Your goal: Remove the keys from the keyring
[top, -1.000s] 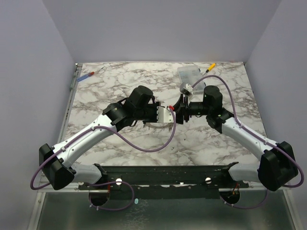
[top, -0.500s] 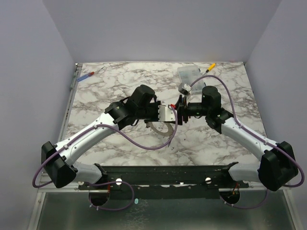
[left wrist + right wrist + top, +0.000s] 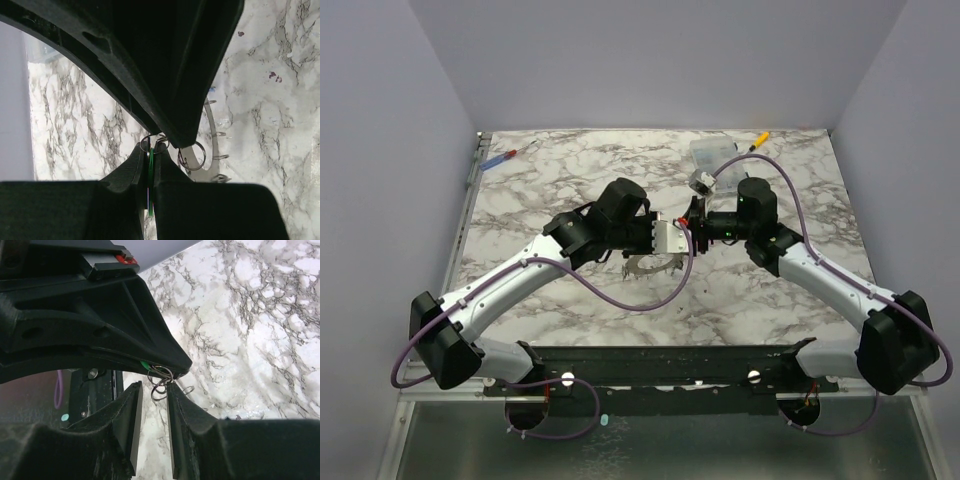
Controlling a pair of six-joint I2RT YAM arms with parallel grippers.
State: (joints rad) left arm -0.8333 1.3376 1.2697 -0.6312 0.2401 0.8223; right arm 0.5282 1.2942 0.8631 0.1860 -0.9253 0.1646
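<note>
Overhead view looks down on the tabletop (image 3: 580,165) from 6 o'clock; wrist views peer close past the left hand (image 3: 149,150) and right hand (image 3: 153,390), facing each other, sharing the small wire rings (image 3: 204,154).

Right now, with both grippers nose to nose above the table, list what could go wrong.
1. The left gripper pinches the green key, of which only a sliver shows; a pull may slip it out.
2. The right gripper stands open around the small wire rings; closing could catch the wrong loop.
3. The gripper tips nearly touch and may collide, jerking the keyring below.
</note>
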